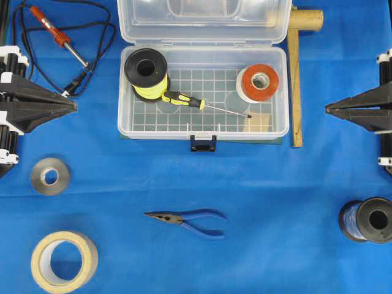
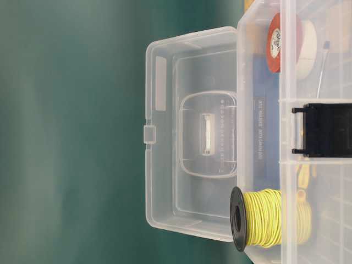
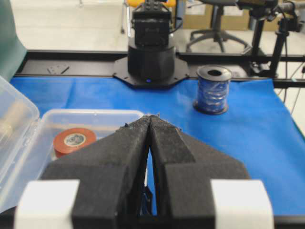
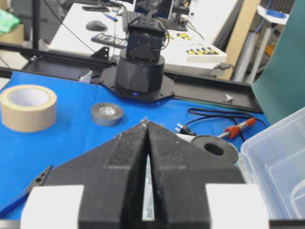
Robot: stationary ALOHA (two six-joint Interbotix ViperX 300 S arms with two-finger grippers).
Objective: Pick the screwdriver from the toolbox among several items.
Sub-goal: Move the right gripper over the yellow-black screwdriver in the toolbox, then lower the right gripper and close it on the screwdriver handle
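a: overhead exterior view: what sits in the toolbox (image 1: pixel 122 92)?

b: lid swung back toward 12 o'clock, tray open. the screwdriver (image 1: pixel 184 100) lies flat on the grid floor near the middle, handle toward 9 o'clock, tip toward 3 o'clock. at its 10 o'clock the black spool of yellow wire (image 1: pixel 146 73) touches the handle. the red-orange tape roll (image 1: pixel 258 82) is at 2 o'clock, the tan block (image 1: pixel 258 122) at 4 o'clock near the tip.

a: and the tools?

b: left tool (image 1: pixel 75 106) at the toolbox's 9 o'clock, right tool (image 1: pixel 327 109) at its 3 o'clock, both clenched on nothing and apart from the box.

a: outside the box?

b: blue-handled pliers (image 1: pixel 188 220) on the tabletop (image 1: pixel 275 184) at 6 o'clock.
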